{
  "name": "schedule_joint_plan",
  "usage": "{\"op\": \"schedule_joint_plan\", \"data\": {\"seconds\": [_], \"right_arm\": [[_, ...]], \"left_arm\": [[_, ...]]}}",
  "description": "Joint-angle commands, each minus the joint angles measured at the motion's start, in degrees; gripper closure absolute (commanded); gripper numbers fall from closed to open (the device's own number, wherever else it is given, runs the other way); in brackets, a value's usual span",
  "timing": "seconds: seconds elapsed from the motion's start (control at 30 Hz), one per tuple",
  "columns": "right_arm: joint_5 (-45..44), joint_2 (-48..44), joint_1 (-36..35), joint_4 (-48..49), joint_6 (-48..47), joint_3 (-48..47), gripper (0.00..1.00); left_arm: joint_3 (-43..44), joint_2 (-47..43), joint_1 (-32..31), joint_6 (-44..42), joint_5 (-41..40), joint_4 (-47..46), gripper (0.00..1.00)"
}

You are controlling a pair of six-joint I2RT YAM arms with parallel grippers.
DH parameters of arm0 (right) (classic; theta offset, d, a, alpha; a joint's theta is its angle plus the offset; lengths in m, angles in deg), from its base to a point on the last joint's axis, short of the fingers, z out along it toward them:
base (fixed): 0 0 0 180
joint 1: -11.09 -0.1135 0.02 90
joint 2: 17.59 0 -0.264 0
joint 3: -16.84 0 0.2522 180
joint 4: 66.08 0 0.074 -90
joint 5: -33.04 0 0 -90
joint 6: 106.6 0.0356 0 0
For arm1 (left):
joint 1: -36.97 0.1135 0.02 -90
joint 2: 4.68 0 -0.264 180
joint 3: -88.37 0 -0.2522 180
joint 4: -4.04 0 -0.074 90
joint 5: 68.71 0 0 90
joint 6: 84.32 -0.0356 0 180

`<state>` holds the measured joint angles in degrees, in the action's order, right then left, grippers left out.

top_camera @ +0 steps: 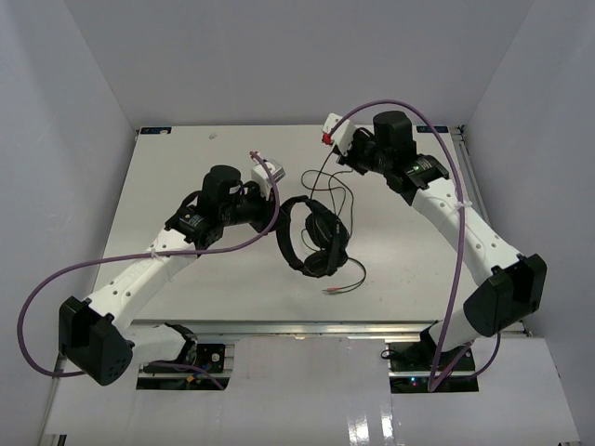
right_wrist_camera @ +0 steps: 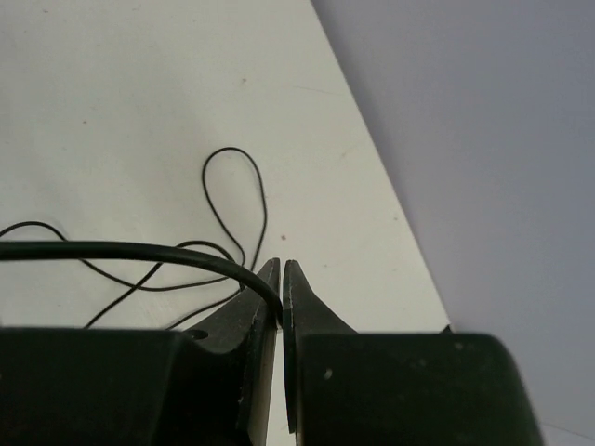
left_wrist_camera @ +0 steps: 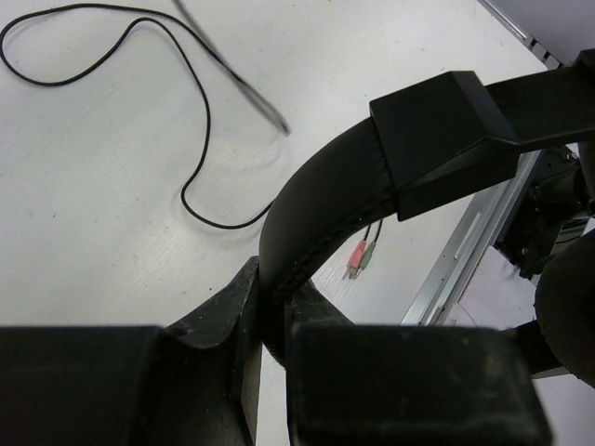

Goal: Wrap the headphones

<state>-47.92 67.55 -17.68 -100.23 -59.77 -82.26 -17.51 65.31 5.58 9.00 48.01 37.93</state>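
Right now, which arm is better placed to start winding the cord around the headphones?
Right. The right tool is shut on the cord, so it can lead it round. The left tool is clamped on the headband and probably serves best steadying it.

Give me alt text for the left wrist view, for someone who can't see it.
The fingers of the left gripper are shut on the headband of the headphones, which arches up to the right. Behind, the black cord loops across the white table, its pink and green plugs near the edge.
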Motion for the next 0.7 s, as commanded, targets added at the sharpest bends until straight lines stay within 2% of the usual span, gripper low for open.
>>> {"op": "schedule_joint_plan", "data": {"seconds": [0.0,0.4,0.67], "right_arm": [[8.39,1.82,1.51,2.54,7.45,-1.58,0.92],[12.97,6.58,1.43,2.01,12.37,-6.33,0.92],[11.9,8.79,1.17,3.22,13.94,-4.34,0.92]], "left_arm": [[-0.84,-2.54,-0.24,-0.07,3.33,-2.39,1.0],[-0.06,4.73,-3.41,0.45,4.83,-2.46,1.0],[2.02,4.44,-4.58,0.91,3.94,-2.37,1.0]]}}
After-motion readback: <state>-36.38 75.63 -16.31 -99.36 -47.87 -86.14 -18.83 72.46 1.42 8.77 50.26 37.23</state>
